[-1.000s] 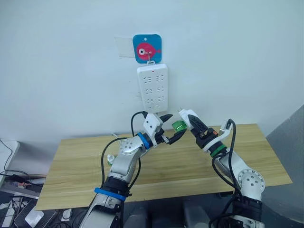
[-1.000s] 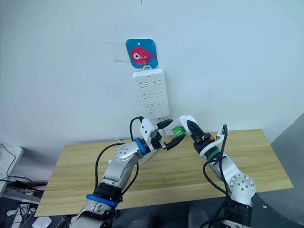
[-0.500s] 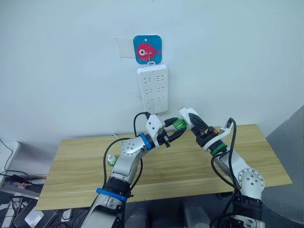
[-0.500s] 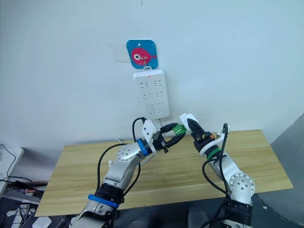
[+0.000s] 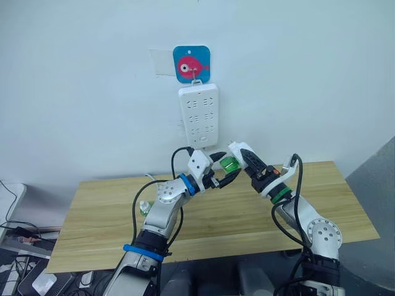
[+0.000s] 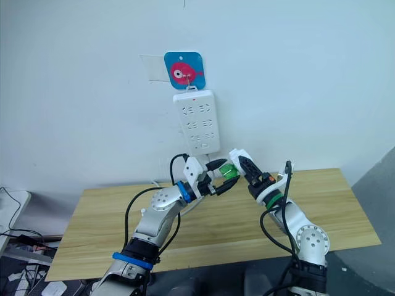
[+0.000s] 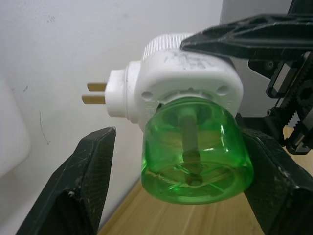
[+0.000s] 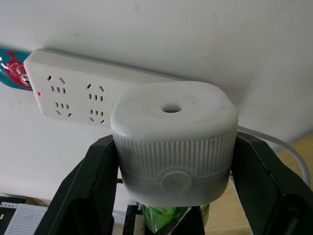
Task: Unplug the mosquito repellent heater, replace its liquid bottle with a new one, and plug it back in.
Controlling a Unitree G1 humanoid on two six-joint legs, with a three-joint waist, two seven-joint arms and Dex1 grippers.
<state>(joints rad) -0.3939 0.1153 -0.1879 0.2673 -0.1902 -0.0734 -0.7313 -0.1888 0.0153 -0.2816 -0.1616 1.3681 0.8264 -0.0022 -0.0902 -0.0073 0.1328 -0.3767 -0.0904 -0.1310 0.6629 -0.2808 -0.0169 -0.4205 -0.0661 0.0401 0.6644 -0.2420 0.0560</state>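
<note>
unmarked mosquito repellent heater (image 8: pixel 173 139), clamped in right tool (image 5: pixel 237 154), green bottle (image 7: pixel 195 154)

The mosquito repellent heater (image 8: pixel 173 142) is a small white rounded plastic unit with a ribbed band around its side and a round vented face with a centre hole. It sits unplugged, clamped between the right gripper's fingers (image 8: pixel 83 196), which press on its opposite sides. Its two metal prongs (image 7: pixel 96 93) stick out bare from the back. A clear green liquid bottle (image 7: pixel 195 149) with a wick down its middle is fitted to the heater's underside and lies between the left gripper's fingers (image 7: pixel 80 186), which flank it with a gap on one side.
</note>
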